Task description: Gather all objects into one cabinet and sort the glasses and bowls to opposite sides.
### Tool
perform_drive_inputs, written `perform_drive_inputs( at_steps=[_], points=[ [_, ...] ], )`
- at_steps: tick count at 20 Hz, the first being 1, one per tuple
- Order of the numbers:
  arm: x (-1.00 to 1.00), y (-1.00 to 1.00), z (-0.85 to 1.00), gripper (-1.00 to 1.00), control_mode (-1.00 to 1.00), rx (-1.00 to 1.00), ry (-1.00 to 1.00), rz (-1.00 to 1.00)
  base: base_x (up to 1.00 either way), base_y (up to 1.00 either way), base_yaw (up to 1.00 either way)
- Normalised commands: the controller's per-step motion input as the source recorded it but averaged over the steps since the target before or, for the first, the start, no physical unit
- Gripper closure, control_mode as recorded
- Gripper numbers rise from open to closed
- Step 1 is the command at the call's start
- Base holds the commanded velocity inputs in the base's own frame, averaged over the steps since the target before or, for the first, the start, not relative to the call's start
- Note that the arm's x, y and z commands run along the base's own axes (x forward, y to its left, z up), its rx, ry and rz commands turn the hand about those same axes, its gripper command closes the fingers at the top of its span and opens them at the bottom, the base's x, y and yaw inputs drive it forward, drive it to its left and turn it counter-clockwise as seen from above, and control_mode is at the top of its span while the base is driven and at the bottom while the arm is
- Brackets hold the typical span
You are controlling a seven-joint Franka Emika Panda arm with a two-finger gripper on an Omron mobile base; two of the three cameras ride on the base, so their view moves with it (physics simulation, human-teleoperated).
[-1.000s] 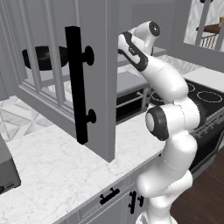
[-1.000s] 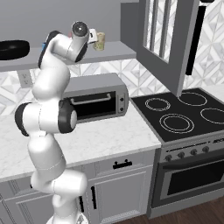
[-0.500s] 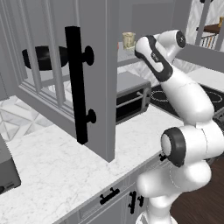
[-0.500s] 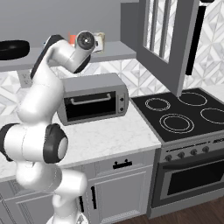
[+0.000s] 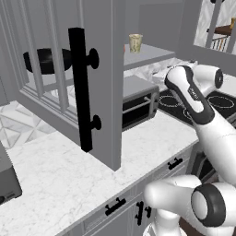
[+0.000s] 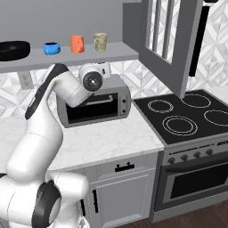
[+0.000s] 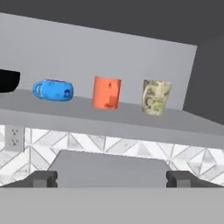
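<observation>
All the objects stand in a row on the shelf (image 7: 109,117) of the open wall cabinet. From left to right they are the big black bowl (image 6: 13,50), the small blue mug (image 6: 51,48), the orange mug (image 6: 77,44) and the pale yellowish cup (image 6: 100,42). The hand view gives the same order: black bowl (image 7: 8,81), blue mug (image 7: 53,89), orange mug (image 7: 106,92), pale cup (image 7: 156,97). My gripper (image 7: 111,179) is open and empty, below the shelf and back from it, over the toaster oven (image 6: 95,104). In the left base view the cup (image 5: 135,43) shows past the door.
The cabinet's barred door (image 5: 99,78) with its long black handle (image 5: 83,87) hangs open close to the left camera. A second open door (image 6: 169,40) hangs over the stove (image 6: 187,116). Marble counter (image 6: 107,138) runs beneath the toaster oven.
My arm has drawn back and down from the shelf, away from the pale cup. The cup stays standing at the right end of the row.
</observation>
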Motion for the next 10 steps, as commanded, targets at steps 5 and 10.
perform_drive_inputs(
  at_steps=[5, 10],
  points=[
    [-1.0, -0.39, -0.85, -1.0, -1.0, 0.0, 0.0, 0.0, 0.0, 0.0, 0.0],
    [-0.15, -0.01, -0.01, -1.0, -1.0, 0.0, 0.01, 0.0, 0.0, 0.0, 0.0]
  ],
)
